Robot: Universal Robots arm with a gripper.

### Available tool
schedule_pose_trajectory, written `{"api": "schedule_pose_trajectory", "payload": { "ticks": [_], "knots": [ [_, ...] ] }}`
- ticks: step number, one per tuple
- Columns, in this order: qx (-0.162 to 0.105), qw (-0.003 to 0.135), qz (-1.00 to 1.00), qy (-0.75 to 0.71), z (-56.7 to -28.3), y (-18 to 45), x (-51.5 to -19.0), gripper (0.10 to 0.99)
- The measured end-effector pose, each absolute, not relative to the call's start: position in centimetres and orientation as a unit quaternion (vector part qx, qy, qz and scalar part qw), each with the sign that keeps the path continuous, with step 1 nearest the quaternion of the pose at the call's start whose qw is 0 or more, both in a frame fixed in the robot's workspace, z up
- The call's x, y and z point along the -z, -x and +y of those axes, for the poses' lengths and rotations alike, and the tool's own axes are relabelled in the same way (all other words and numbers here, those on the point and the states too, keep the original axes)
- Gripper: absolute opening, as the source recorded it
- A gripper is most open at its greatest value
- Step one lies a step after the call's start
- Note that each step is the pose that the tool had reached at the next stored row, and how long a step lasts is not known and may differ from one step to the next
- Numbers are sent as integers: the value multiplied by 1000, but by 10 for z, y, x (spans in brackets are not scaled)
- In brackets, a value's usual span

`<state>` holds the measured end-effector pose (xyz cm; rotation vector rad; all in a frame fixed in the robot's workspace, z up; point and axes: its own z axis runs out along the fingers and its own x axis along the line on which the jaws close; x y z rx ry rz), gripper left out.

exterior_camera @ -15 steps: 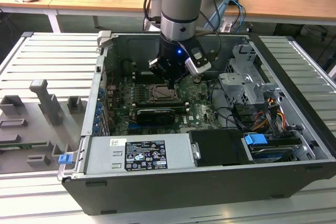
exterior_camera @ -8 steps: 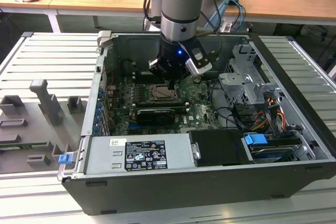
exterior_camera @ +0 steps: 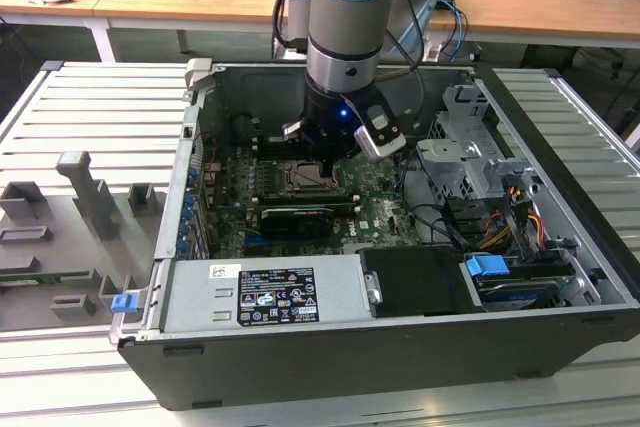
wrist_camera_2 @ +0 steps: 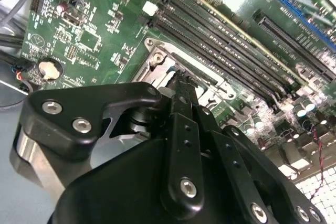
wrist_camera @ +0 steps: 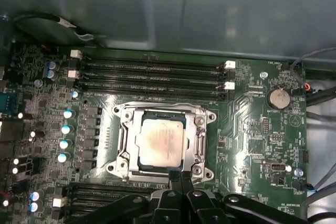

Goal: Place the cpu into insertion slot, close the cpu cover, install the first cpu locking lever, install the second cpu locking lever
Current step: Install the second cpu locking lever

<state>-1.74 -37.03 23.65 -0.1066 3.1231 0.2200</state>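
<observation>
First wrist view: the chip (wrist_camera: 161, 141) lies flat in its socket (wrist_camera: 129, 129) on the green board (wrist_camera: 252, 129), its pale metal face showing through the cut-out of the silvery cover (wrist_camera: 199, 140), which appears to be folded down over it. The gripper (wrist_camera: 179, 178) hangs just off the socket's near edge, its black fingers (wrist_camera: 174, 182) drawn together with little or no gap and nothing between them; the chip sits just beyond their tips, and the long black memory slots (wrist_camera: 152, 77) lie farther beyond that.

In the second wrist view the same narrow fingertips (wrist_camera_2: 181, 80) reach down at one corner of the socket frame (wrist_camera_2: 157, 59), touching it or very nearly so; which of the two cannot be told.

In the exterior view the arm (exterior_camera: 350, 37) stands upright inside the open computer case (exterior_camera: 560, 147), its gripper (exterior_camera: 325, 159) right over the socket.

By this showing, placing the chip is done and the cover looks closed, so the work in hand is probably the first locking lever along the socket's edge. That step would call for the closed tips to catch the thin wire lever, press it down and tuck it under its hook, without scraping the board beside it.
</observation>
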Motion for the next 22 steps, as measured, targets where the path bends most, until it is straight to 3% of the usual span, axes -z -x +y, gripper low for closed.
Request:
{"api": "schedule_pose_trajectory", "payload": {
  "ticks": [22],
  "knots": [
    [-74, 5, 997, 35, -384, 59, -225, 106]
  ]
}}
